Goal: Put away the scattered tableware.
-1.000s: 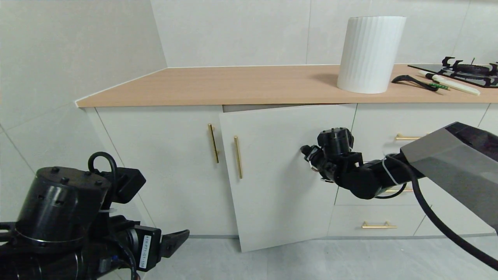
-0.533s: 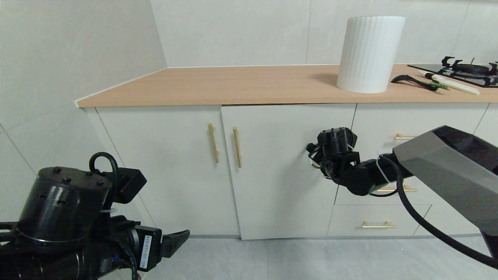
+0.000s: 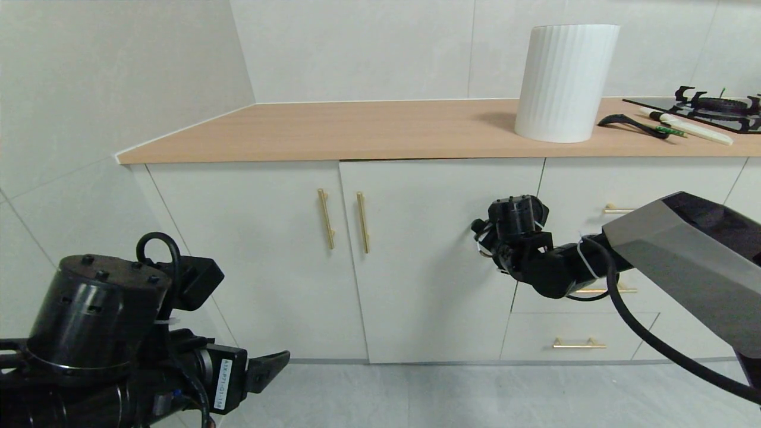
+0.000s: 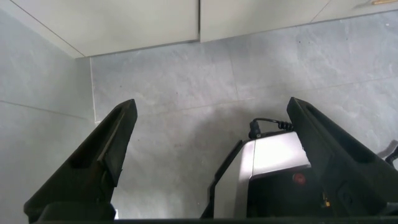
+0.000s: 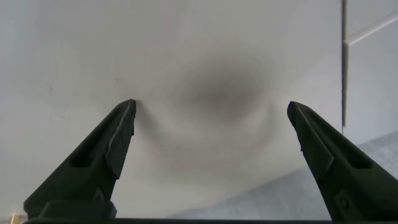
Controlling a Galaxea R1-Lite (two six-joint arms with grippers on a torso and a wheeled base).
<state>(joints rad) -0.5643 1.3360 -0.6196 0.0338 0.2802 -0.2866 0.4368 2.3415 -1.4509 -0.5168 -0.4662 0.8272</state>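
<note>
White door (image 3: 434, 255) now flush shut, was ajar 1 s ago. Right claw (image 5: 211, 112) spread, tips at the door, pushed it closed. Left claw (image 4: 211, 109) spread, low over floor. Remaining tableware (image 3: 689, 129) on table (image 3: 357, 128) by hob (image 3: 719, 106), probably next.

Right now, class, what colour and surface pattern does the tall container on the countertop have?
The container is white with vertical ribs, best in head view.
</note>
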